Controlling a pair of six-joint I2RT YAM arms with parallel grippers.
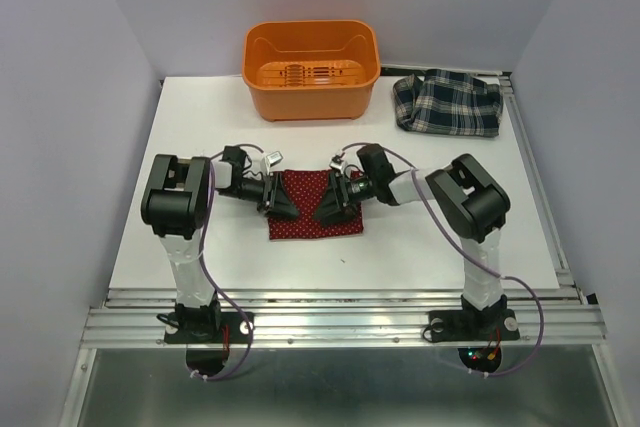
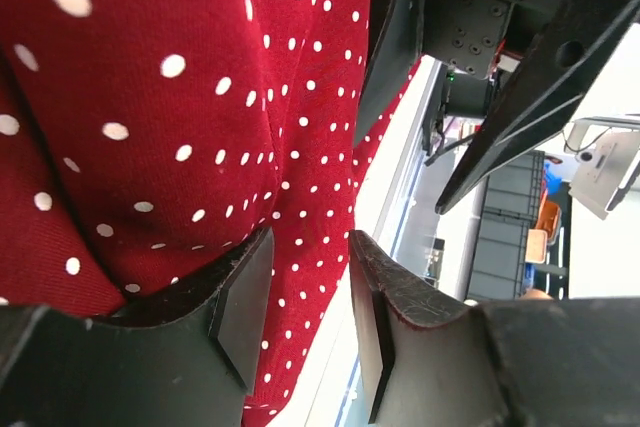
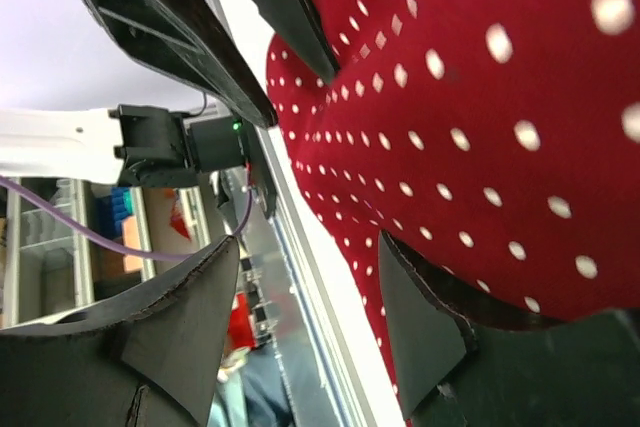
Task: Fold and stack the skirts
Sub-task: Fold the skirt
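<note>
The red dotted skirt (image 1: 313, 209) lies in the middle of the white tabletop (image 1: 200, 137), roughly folded into a rectangle. The left gripper (image 2: 310, 277) is down on its left part and the right gripper (image 3: 310, 267) on its right part, facing each other and close together. Both sets of fingers are spread apart with red cloth showing through the gaps. Neither pair is clenched on the fabric, though cloth bunches against one finger of each. The plaid skirt (image 1: 447, 103) sits folded at the far right corner. It is just right of the orange bin (image 1: 310, 67), which stands at the far edge.
</note>
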